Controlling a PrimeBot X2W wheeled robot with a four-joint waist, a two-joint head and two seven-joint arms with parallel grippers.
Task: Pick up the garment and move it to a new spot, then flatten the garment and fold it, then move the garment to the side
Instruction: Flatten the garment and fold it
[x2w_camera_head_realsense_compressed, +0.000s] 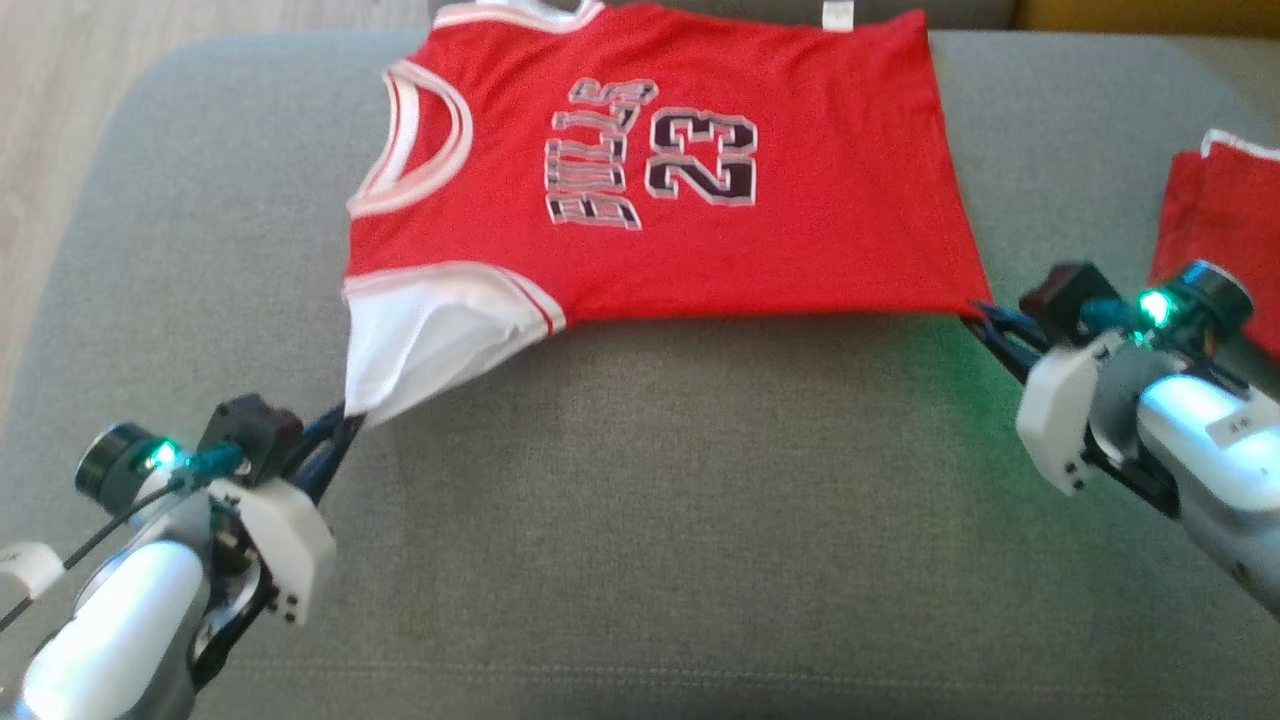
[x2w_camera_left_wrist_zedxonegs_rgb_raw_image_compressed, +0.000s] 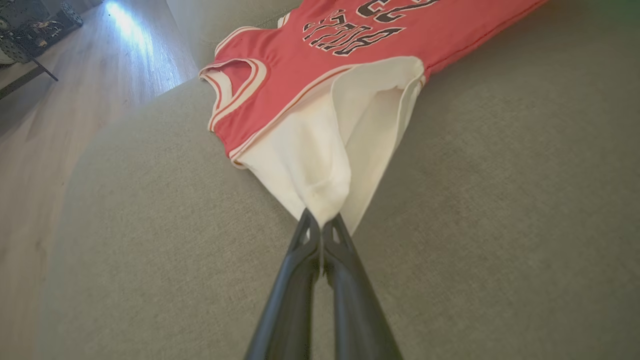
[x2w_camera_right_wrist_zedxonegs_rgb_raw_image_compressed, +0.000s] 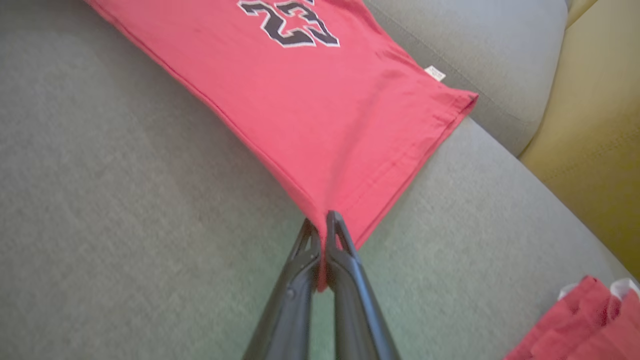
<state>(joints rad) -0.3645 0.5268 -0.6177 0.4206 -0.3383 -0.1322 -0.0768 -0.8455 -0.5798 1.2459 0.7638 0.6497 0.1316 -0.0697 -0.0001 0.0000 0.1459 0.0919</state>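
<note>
Cushion (x2w_camera_head_realsense_compressed: 640, 520): grey, taking up most of the head view, with pale floor (x2w_camera_head_realsense_compressed: 150, 30) showing past its left edge.

Jersey (x2w_camera_head_realsense_compressed: 680, 200): red, lying spread on the far half of the cushion, printed side up. Neck and armholes are pointing to the robot's left, the hem to its right. The far edge is reaching the back of the cushion. The near edge is running taut between the two grippers. A white sleeve is pulling out at the near left corner.

Second garment (x2w_camera_head_realsense_compressed: 1215, 230): red, sitting folded at the far right and apart from the jersey.

Left gripper (x2w_camera_head_realsense_compressed: 345, 415): its fingers are clamping the tip of the white sleeve.

Right gripper (x2w_camera_head_realsense_compressed: 985, 315): its fingers are clamping the near hem corner.

Tag (x2w_camera_head_realsense_compressed: 838, 14): a white label is showing at the far hem corner.

Progress, as a judgement: both corners are gripped and the cloth is stretching nearly flat, so the placing and flattening stage seems to be under way. No fold is showing yet. Folding and setting the jersey aside are remaining.
</note>
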